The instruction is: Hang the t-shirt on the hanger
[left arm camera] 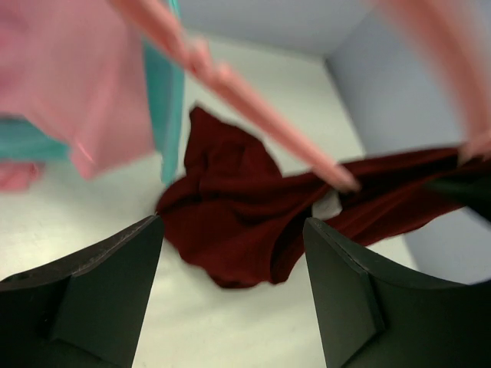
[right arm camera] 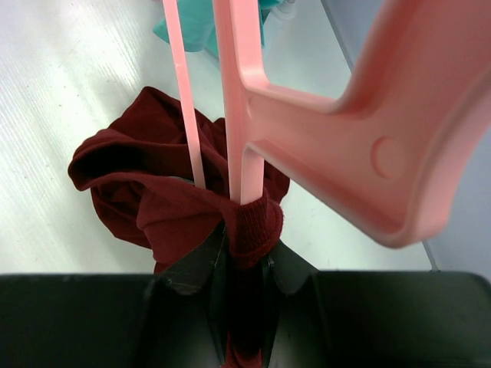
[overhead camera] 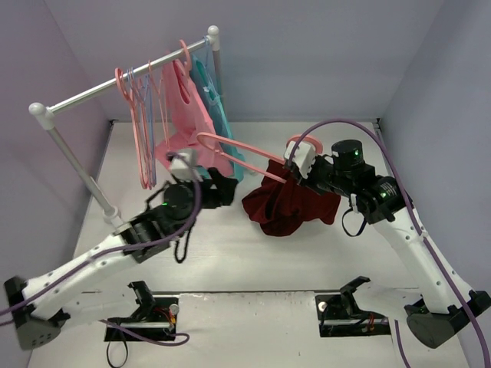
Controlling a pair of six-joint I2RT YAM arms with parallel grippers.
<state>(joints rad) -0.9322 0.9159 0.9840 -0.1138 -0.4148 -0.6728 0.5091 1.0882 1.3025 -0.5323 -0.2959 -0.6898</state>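
Check the left gripper: its jaws stand wide apart with nothing between them, above the white tabletop. Check the right gripper: its jaws are pinched tight on a bunched fold of the dark maroon fabric t-shirt, which wraps a bar of the thin salmon-pink plastic hanger. The rest of the t-shirt hangs crumpled from that grip, with its lower folds on the tabletop between the arms. The hanger reaches leftward from the grip, clear of the tabletop, toward the left wrist. Farther back, a pale rail carries a pink garment, a teal garment and spare thin hangers.
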